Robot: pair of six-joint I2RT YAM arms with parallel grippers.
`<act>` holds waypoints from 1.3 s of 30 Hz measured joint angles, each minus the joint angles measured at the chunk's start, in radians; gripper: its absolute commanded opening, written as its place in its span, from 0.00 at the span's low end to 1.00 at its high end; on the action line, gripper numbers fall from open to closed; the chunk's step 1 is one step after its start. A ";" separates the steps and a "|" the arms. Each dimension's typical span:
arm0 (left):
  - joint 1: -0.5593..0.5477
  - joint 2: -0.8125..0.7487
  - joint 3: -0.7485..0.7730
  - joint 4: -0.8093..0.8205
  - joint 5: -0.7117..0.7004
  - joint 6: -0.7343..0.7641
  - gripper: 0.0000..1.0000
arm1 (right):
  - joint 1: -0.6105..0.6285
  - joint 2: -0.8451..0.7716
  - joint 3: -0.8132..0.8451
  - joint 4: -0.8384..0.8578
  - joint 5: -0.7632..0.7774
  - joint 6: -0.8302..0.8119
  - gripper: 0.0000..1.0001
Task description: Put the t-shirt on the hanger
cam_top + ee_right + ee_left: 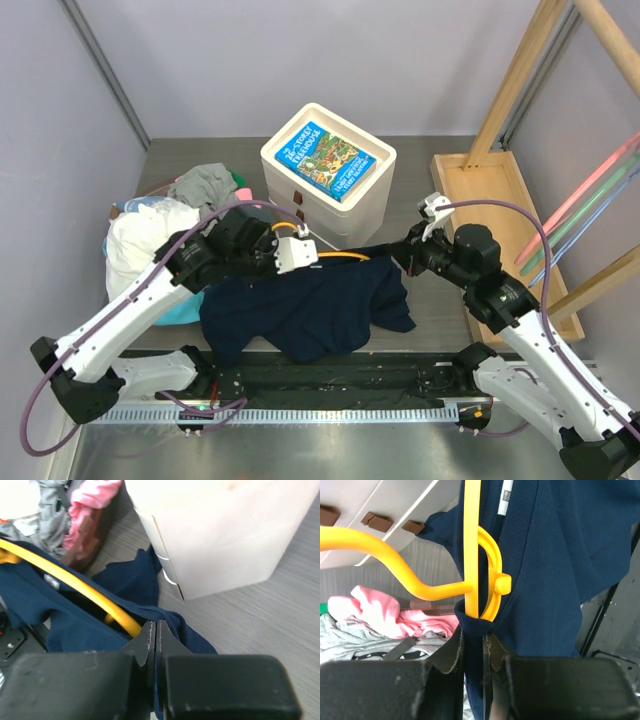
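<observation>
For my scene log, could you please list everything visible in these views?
t-shirt: 1, dark navy, mid-table, draped over the hanger
hanger: 1, orange-yellow, partly inside the t-shirt, hook outside
storage box: 1, white, far centre of the table
book: 1, blue cover, on top of the storage box
garment pile: 1, white, grey and pink, far left
wooden tray: 1, light wood, right side
rods: at least 2, pink and green, slanting at the right edge
table: 1, grey, under everything
left gripper: 1, black, shut on the t-shirt's collar below the hanger
right gripper: 1, black, shut on the t-shirt beside the hanger's end
</observation>
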 measured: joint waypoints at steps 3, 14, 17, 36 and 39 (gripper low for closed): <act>-0.044 0.053 0.048 -0.024 -0.036 0.001 0.00 | -0.003 0.000 0.035 -0.017 -0.039 -0.008 0.01; -0.147 0.167 0.243 0.010 -0.103 -0.116 0.00 | -0.006 0.000 0.154 -0.135 -0.246 -0.092 0.01; -0.148 0.124 0.227 0.045 -0.088 -0.132 0.00 | -0.006 0.009 0.236 -0.175 -0.308 -0.153 0.09; -0.148 0.009 0.225 0.042 0.053 -0.027 0.00 | 0.000 0.180 0.691 -0.586 -0.482 -0.678 0.71; -0.148 0.009 0.226 0.040 0.084 -0.005 0.00 | 0.016 0.248 0.692 -0.629 -0.481 -0.733 0.67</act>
